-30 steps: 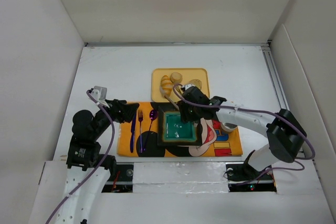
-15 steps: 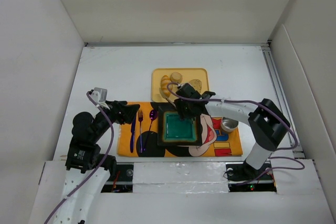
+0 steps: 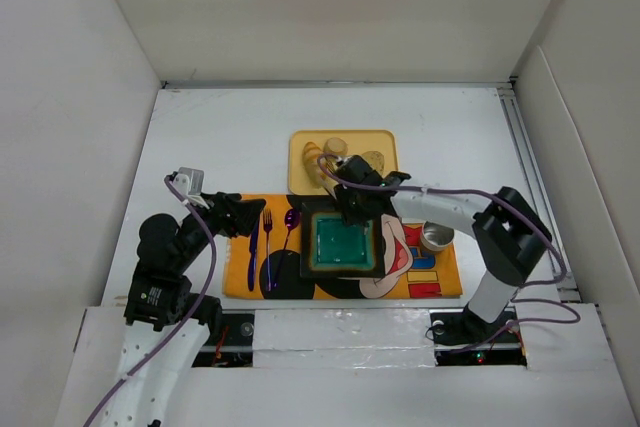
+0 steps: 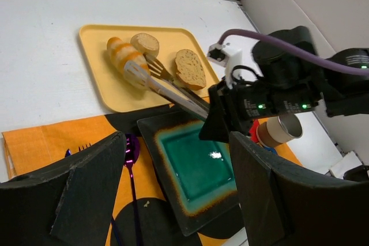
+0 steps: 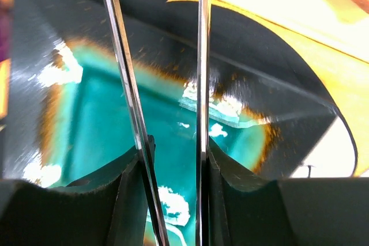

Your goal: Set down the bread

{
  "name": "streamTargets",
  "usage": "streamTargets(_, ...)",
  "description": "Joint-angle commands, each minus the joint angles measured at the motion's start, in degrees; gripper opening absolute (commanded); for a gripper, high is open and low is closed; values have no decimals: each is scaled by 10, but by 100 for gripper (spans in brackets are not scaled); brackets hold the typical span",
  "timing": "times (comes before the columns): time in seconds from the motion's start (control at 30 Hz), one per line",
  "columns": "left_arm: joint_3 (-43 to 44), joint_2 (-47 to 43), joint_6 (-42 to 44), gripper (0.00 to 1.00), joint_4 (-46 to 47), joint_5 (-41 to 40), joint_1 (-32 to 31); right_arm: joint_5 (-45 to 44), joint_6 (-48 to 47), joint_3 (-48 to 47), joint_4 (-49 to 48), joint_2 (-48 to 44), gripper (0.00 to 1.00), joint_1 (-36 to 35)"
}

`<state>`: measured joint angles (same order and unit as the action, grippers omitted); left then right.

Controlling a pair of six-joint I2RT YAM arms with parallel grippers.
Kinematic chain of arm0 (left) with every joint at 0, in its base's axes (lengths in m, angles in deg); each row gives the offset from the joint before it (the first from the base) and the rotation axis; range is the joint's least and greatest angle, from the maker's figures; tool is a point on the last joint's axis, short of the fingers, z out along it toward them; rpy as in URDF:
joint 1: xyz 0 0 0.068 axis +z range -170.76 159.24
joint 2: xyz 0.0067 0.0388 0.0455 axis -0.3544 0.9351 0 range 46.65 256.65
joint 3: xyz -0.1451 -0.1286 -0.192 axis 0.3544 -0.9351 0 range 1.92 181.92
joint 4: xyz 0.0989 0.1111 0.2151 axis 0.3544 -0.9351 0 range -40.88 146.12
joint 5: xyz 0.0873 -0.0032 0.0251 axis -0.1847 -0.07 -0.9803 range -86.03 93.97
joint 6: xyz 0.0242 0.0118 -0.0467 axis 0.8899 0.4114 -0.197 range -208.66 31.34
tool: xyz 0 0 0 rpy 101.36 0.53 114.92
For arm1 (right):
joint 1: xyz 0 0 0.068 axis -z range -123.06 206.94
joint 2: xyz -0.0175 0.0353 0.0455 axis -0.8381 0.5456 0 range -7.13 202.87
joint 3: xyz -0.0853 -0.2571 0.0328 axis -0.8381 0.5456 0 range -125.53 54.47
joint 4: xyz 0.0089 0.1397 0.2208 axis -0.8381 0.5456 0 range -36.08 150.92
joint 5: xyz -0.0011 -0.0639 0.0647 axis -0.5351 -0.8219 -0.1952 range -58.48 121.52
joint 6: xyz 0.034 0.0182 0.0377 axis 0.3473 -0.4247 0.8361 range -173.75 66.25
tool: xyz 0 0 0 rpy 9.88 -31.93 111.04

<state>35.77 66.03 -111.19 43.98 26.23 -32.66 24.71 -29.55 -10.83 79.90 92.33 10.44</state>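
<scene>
Still over the teal plate [image 3: 340, 244], as it was a second ago, the right gripper [image 3: 352, 199] now sits over its far rim, clamped on silver tongs [image 4: 167, 87] that reach onto the yellow tray [image 3: 345, 136]. Purple cutlery [image 3: 267, 237] and a cup [image 3: 435, 239] flank the plate on the orange mat [image 3: 245, 282]. All the bread lies on the tray: the ridged roll [image 4: 120, 55] at left, its long axis running far to near, the round bun [image 4: 145, 44] beside it, and the oval slice [image 4: 190, 68] at right. The left wrist view shows one tong tip against the roll's near end. The right wrist view shows only the tong arms over the plate. The left gripper [image 3: 240, 214] hangs above the mat, jaws spread wide and empty.
</scene>
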Motion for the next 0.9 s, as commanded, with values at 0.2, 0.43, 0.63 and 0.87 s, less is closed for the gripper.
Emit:
streamTargets(0.2, 22, 14, -5, 67, 12, -5, -3, 43, 30, 108, -7, -234, 26, -23)
streamTargets(0.43, 18, 17, -9, 66, 15, -9, -3, 91, 112, 236, 40, -418, 25, -86)
streamTargets(0.63, 17, 20, -9, 66, 19, -9, -3, 108, 175, 310, 44, -495, 26, -126)
streamTargets(0.87, 17, 23, -8, 66, 19, -13, -3, 116, 166, 311, 6, -432, 26, -143)
